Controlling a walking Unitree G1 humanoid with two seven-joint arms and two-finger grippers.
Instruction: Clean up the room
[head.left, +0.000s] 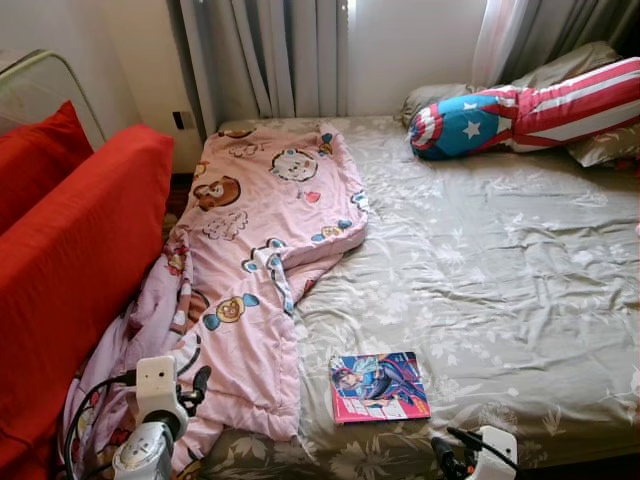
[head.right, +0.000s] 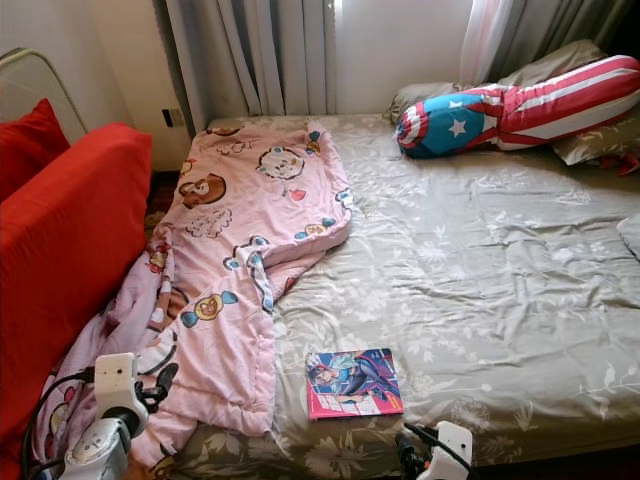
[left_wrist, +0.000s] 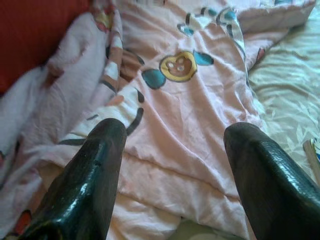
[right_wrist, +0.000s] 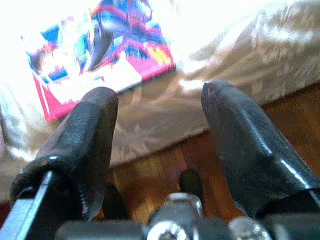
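A comic book (head.left: 379, 386) is lying near the bed's (head.left: 500, 300) front edge, beside a pink blanket (head.left: 260, 260). The left gripper (left_wrist: 172, 170) is hovering spread above the blanket; the right gripper (right_wrist: 160, 135) is hanging released before the book

Bed (head.left: 520, 290) with blanket (head.left: 270, 230), book (head.left: 379, 386), pillows (head.left: 520, 110).
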